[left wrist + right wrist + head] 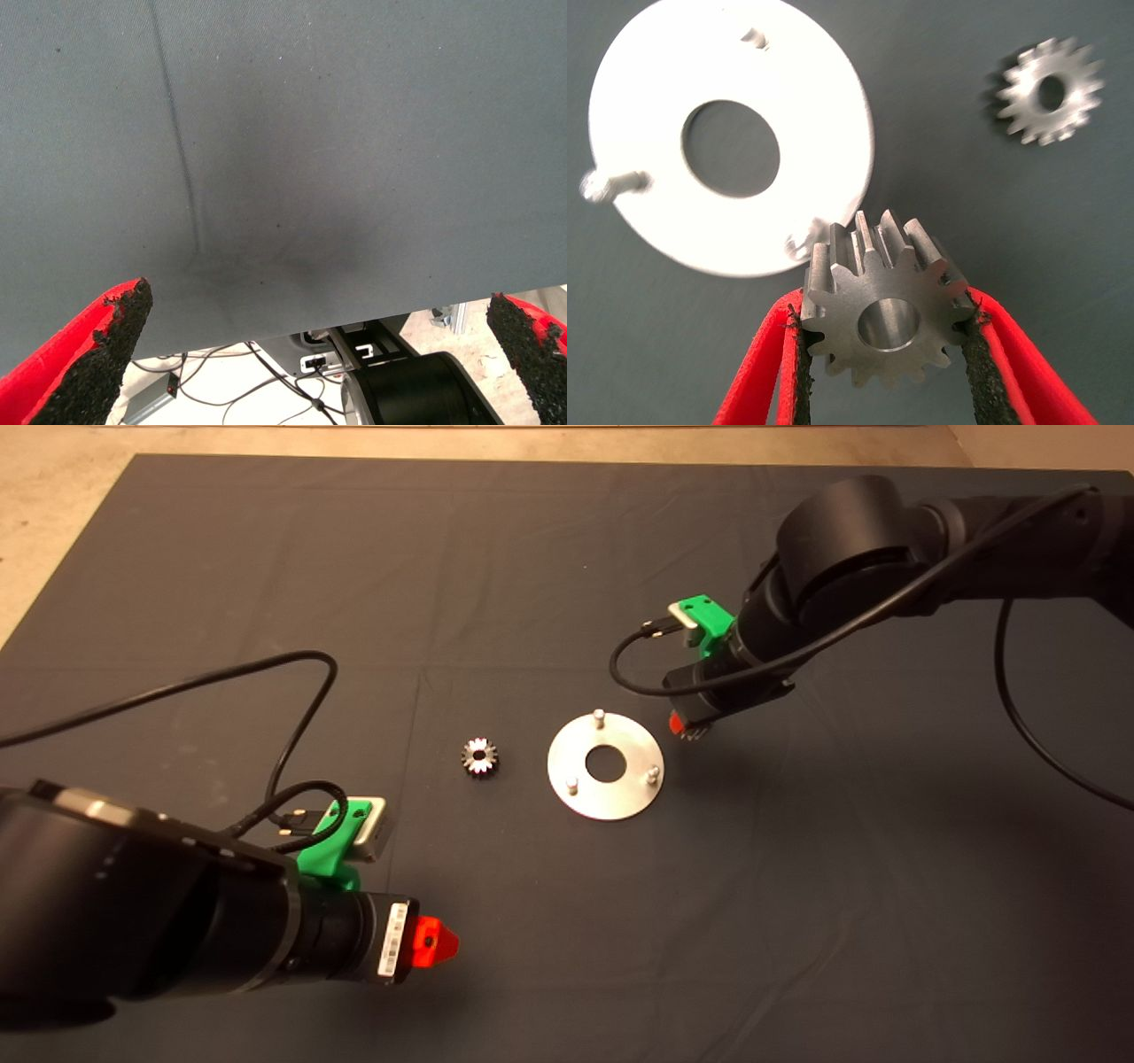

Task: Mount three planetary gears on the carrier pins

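**A:** Your right gripper (693, 728) is up at the disc's (605, 765) two o'clock edge, fingers (764, 372) pinching a gear (883, 303) by its teeth, bore facing out and clear. Nice square hold.

**B:** And the pins?

**A:** All three bare: one at twelve (599, 714), one at four (653, 774), one at eight (572, 785). From the wrist, the pin (799, 245) closest to you sits just behind the held gear's rim. I'd go for the one at four; it looks the shortest reach.

**B:** How should you take it in?

**A:** Get the bore over the pin first, then come straight down. Keep the gear flat; tilted, I'd expect it to jam on the pin tip or nudge the disc, which lies loose on the desk (797, 921). Don't let go until it has dropped onto the pin.

**B:** The rest?

**A:** A second gear (479, 756) lies flat on the mat, at nine o'clock from the disc, well apart. I can't see a third one anywhere.

**B:** Your left gripper (436, 942)?

**A:** Raised at seven o'clock, fingers (97, 354) spread wide, nothing between them. Leave it there; that second gear is near it.
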